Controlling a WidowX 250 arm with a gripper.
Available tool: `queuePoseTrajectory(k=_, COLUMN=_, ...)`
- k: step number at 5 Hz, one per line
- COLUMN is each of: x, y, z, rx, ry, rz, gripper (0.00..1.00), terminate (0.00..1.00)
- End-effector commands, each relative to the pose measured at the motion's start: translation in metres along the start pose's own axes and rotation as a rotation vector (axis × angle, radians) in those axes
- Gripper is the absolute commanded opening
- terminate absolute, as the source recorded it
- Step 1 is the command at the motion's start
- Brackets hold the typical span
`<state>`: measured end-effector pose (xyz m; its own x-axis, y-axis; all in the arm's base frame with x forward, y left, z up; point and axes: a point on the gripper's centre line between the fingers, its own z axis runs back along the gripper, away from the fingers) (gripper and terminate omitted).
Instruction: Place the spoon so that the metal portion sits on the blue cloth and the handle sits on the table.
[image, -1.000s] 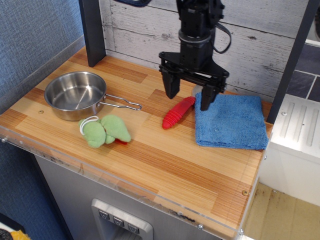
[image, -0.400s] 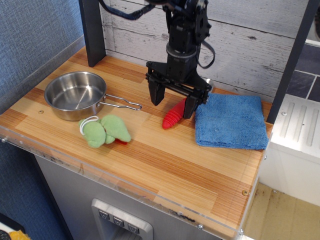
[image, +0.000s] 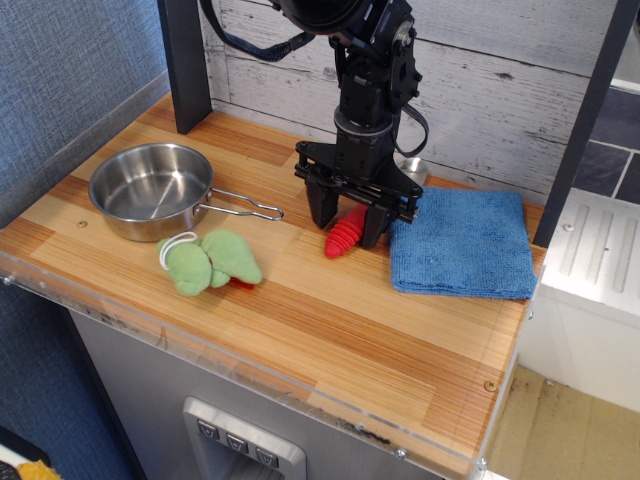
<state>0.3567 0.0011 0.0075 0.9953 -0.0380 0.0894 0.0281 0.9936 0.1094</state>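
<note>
The spoon lies on the wooden table (image: 330, 320) just left of the blue cloth (image: 462, 245). Its red ribbed handle (image: 341, 240) points toward the front left. Its small metal portion (image: 411, 169) shows behind the arm, near the cloth's back left corner; I cannot tell whether it touches the cloth. My gripper (image: 348, 228) is low over the handle, with one black finger on each side of it. The jaws are still apart, and a little gap shows between them and the handle. The handle's upper half is hidden by the gripper.
A steel pan (image: 150, 190) with a wire handle stands at the left. A green plush toy (image: 208, 262) lies in front of it. A dark post (image: 185, 65) stands at the back left. A white unit (image: 590, 290) stands right of the table.
My gripper moved left from the cloth's corner to over the red handle, came down, and its fingers narrowed around the handle. The spoon has not moved.
</note>
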Motion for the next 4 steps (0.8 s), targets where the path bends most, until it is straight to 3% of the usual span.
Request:
queuePoseTrajectory(k=1, x=0.001, y=0.003, z=0.007, rx=0.013, ry=-0.03, rz=0.008, gripper=0.0, terminate=0.0)
queuePoseTrajectory(k=3, x=-0.003, y=0.028, z=0.015, rx=-0.034, ry=-0.007, rz=0.131, gripper=0.0, terminate=0.0)
queuePoseTrajectory(k=4, x=-0.007, y=0.04, z=0.015, rx=-0.013, ry=0.003, rz=0.174, gripper=0.0, terminate=0.0)
